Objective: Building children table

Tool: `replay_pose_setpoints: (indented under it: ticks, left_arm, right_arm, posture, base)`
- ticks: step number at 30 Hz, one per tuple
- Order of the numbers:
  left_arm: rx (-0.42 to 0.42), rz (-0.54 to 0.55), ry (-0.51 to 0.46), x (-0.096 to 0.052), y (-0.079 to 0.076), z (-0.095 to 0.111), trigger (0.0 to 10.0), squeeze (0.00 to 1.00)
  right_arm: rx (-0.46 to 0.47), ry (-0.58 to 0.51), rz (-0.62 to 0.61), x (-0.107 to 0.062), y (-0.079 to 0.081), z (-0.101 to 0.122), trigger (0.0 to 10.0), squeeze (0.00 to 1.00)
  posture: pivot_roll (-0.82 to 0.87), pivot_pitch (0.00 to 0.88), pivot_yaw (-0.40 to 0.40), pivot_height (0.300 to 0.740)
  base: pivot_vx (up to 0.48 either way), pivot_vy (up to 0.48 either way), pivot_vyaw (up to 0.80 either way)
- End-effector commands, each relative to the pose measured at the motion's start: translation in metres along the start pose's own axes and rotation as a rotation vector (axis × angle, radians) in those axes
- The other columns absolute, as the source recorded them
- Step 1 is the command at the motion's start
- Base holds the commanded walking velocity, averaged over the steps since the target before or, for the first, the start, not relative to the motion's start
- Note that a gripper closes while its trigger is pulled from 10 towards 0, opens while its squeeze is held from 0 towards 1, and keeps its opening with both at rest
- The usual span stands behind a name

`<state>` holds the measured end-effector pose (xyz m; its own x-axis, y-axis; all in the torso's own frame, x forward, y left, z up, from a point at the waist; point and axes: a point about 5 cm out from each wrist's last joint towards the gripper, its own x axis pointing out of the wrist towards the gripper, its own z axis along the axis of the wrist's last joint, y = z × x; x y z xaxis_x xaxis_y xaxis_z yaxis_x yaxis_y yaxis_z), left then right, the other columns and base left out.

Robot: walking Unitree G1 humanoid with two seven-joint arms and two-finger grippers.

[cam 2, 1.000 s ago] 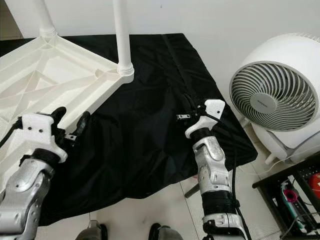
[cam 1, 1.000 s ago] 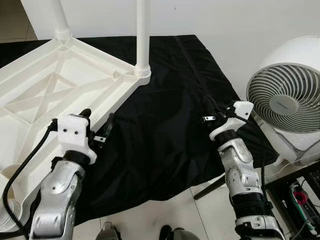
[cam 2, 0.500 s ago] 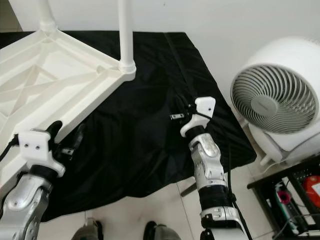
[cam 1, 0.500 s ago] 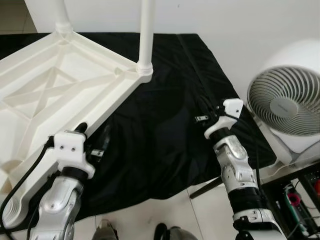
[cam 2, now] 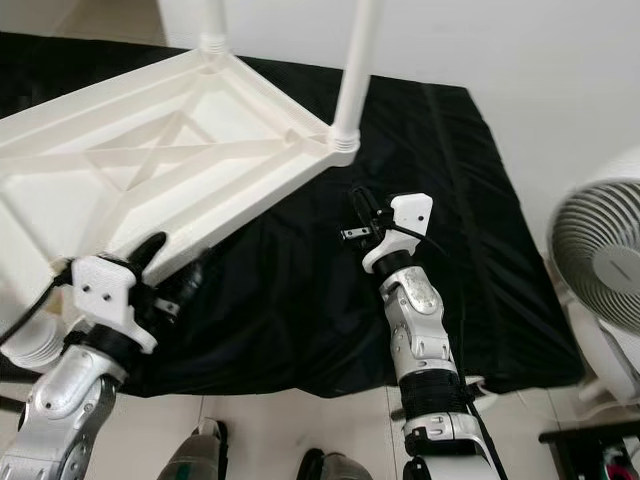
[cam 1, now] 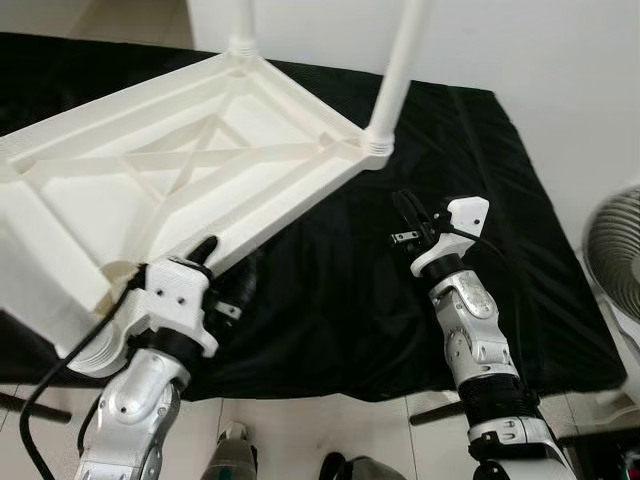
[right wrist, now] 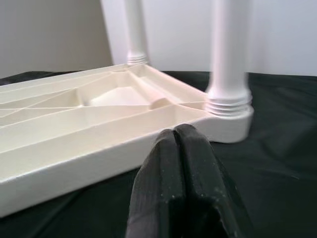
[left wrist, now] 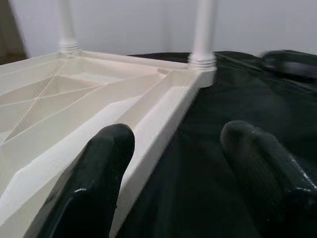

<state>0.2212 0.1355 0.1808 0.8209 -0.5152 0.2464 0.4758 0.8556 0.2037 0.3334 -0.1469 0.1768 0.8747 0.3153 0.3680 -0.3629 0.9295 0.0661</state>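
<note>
Tabletop [cam 1: 150, 190] beside left gripper [cam 1: 222, 272], jaws apart

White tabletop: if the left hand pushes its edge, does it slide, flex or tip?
The white tabletop looks like thin ribbed plastic, so probably light and fairly stiff. On the black cloth it may slide, bunching fabric. Its upright legs could make it rock.

Black cloth [cam 1: 330, 290] spread under the right gripper [cam 1: 403, 203] and the left gripper [cam 1: 228, 262], wrinkled, hanging over the near edge. White round fan [cam 2: 603, 268] with a grille, well off to the right gripper's outer side, past the cloth edge, cut by the frame. Pale tiled floor [cam 2: 270, 420] behind both grippers, below the cloth edge. White wall [cam 2: 520, 50] ahead of the right gripper, beyond the cloth.
</note>
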Motion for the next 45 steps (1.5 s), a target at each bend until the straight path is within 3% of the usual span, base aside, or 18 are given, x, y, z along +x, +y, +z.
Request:
replay_pose_setpoints:
  ticks: [1, 6, 10, 25, 36, 44, 45]
  left_arm:
    - [-0.01, -0.1, -0.026, -0.002, -0.01, 0.004, 10.0, 0.0]
    - [0.004, -0.21, -0.023, -0.007, -0.017, 0.004, 10.0, 0.0]
    - [0.009, -0.234, -0.02, -0.009, -0.019, 0.004, 10.0, 0.0]
    - [0.014, -0.244, -0.015, -0.014, -0.017, 0.003, 10.0, 0.0]
    - [0.018, -0.245, 0.0, -0.016, -0.015, -0.001, 10.0, 0.0]
    - [-0.029, -0.302, 0.08, -0.031, -0.016, -0.007, 10.0, 0.0]
    - [-0.048, -0.342, 0.131, -0.04, -0.016, -0.01, 10.0, 0.0]
  right_arm:
    - [-0.008, 0.011, -0.015, -0.004, -0.005, -0.003, 10.0, 0.0]
    - [-0.016, 0.011, -0.002, -0.003, -0.004, -0.003, 10.0, 0.0]
    - [-0.012, 0.009, -0.002, -0.003, -0.004, -0.003, 10.0, 0.0]
    - [-0.01, 0.003, 0.009, -0.001, -0.003, -0.003, 10.0, 0.0]
    - [0.035, -0.002, 0.006, 0.0, -0.005, -0.003, 10.0, 0.0]
    - [0.036, -0.002, 0.008, -0.001, -0.004, -0.004, 10.0, 0.0]
    - [0.04, -0.001, 0.01, -0.001, -0.004, -0.005, 10.0, 0.0]
  posture:
    - [0.21, 0.178, -0.119, 0.74]
    - [0.21, 0.179, -0.119, 0.74]
    - [0.21, 0.181, -0.12, 0.74]
    - [0.22, 0.174, -0.125, 0.74]
    - [0.23, 0.168, -0.124, 0.74]
    - [0.24, 0.168, -0.122, 0.74]
    - [0.25, 0.169, -0.121, 0.74]
  base:
    - [0.0, 0.0, 0.8]
    - [0.0, 0.0, 0.64]
    - [0.0, 0.0, 0.45]
    - [0.0, 0.0, 0.79]
    - [0.0, 0.0, 0.0]
    - [0.0, 0.0, 0.0]
    - [0.0, 0.0, 0.0]
